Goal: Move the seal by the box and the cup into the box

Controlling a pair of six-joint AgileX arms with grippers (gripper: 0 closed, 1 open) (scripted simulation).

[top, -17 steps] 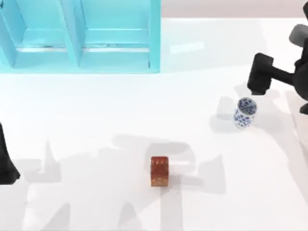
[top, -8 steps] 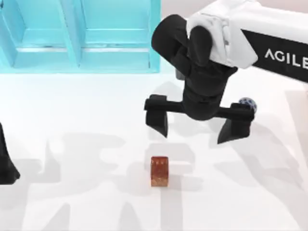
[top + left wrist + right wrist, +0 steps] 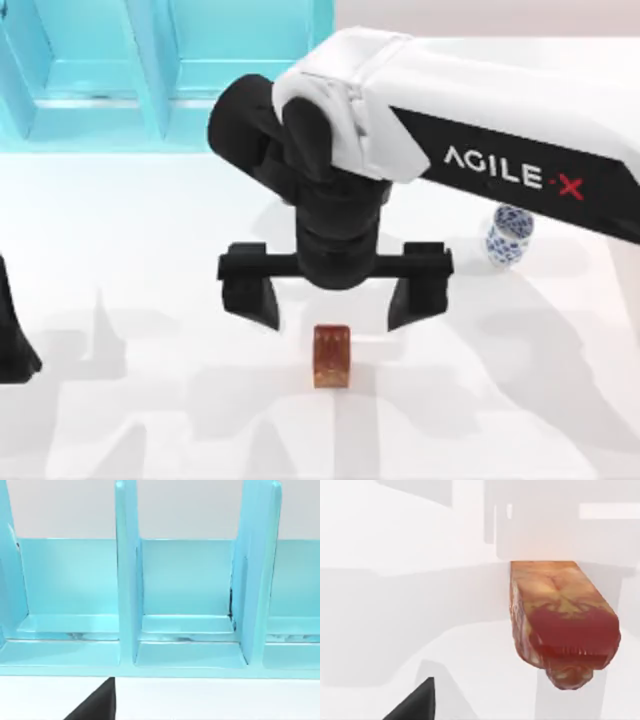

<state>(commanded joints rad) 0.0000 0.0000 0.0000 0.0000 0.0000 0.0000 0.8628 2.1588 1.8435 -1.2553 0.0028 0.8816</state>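
Alignment comes first for us: our right gripper [image 3: 335,292] hangs spread wide at the centre of the top view, its two black fingers [image 3: 250,290] standing to either side of, and just above in the frame, the seal [image 3: 332,355], which stands apart from them on the white table [image 3: 150,250] in the lower middle. We judge that we are on the approach to the seal. To do it well we should bring the gap squarely over the block, keep the fingers clear of its top on the way down, and close on its two flat sides rather than a corner. In the right wrist view the seal [image 3: 562,622] sits close under the camera, untouched.

The cup [image 3: 508,234] stands at the right of the frame, partly behind our right arm, well apart from the seal. The box [image 3: 150,70], a cyan divided rack in the upper left, has nothing in the compartments we can see; the left wrist view faces those bare cells [image 3: 185,590]. Our left arm is parked at the lower left edge, and we cannot tell how its gripper stands.
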